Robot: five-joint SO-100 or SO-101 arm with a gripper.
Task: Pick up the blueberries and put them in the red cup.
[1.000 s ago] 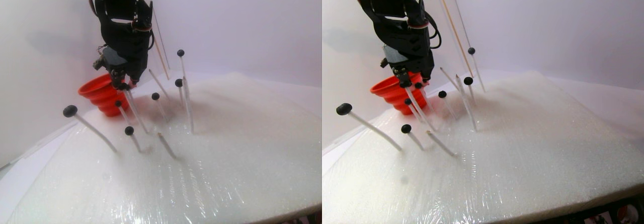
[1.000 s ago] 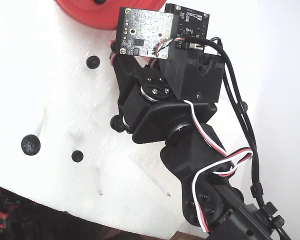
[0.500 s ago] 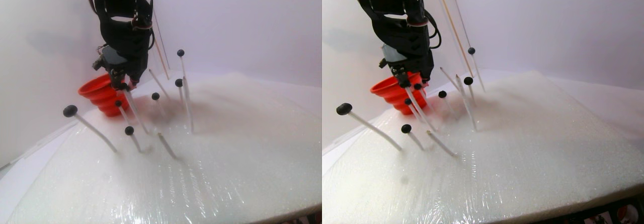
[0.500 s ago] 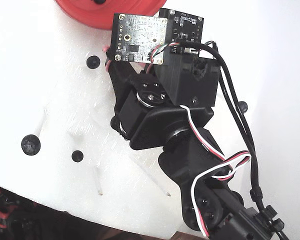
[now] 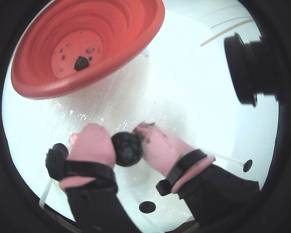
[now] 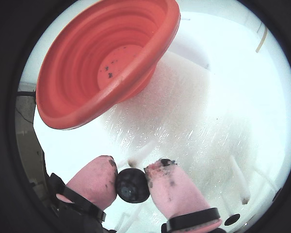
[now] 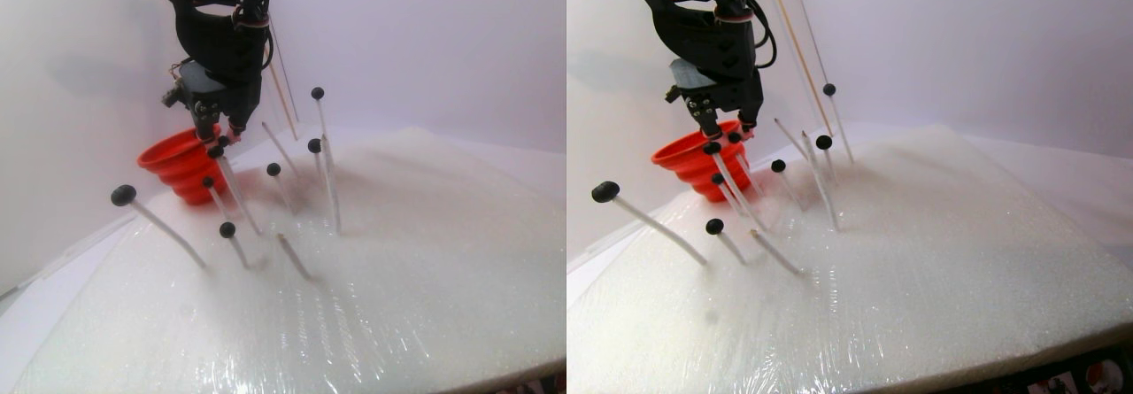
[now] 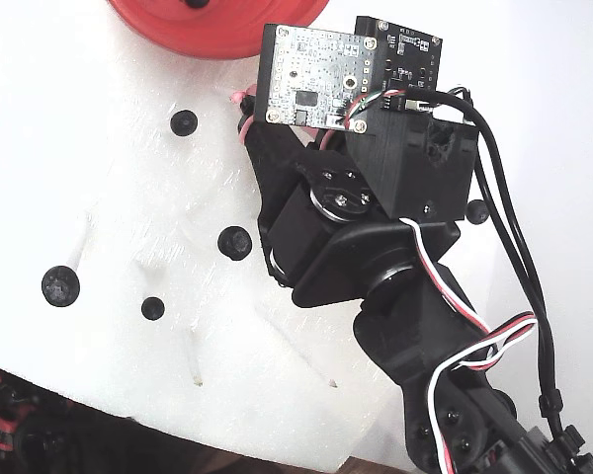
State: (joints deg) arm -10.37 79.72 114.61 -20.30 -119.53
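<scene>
The black arm's end effector [image 5: 127, 145], its two fingers capped in pink rubber-like pads [image 5: 93, 144], is closed on one small round blue-black matte berry [image 5: 126, 149]; both wrist views show the ball pinched between the pads, with dark smudges on the pad tips. In a wrist view the gripped berry [image 6: 132, 185] sits between the pink fingers [image 6: 172, 189], above the white foam surface.

The large round red plastic cup [image 5: 131, 41] lies just beyond the end effector in both wrist views, its mouth tilted toward the camera, and one dark berry [image 5: 81, 62] rests on its ringed floor among small dark specks. In the stereo pair view the end effector [image 7: 215, 146] hangs beside the cup [image 7: 164, 157], at about rim height, over the white plastic-wrapped foam sheet [image 7: 398, 261] that covers the tabletop.

Other blueberries [image 7: 123, 195] sit on the tips of thin pale sticks [image 7: 168, 233] stuck at slants in the foam; several stand around the cup and toward the near left of that view. The fixed view from above shows the arm's circuit board [image 8: 311, 84] and black body covering the end effector, with berries [image 8: 60, 286] on the foam to its left and the cup's rim [image 8: 212, 39] at the top edge.
</scene>
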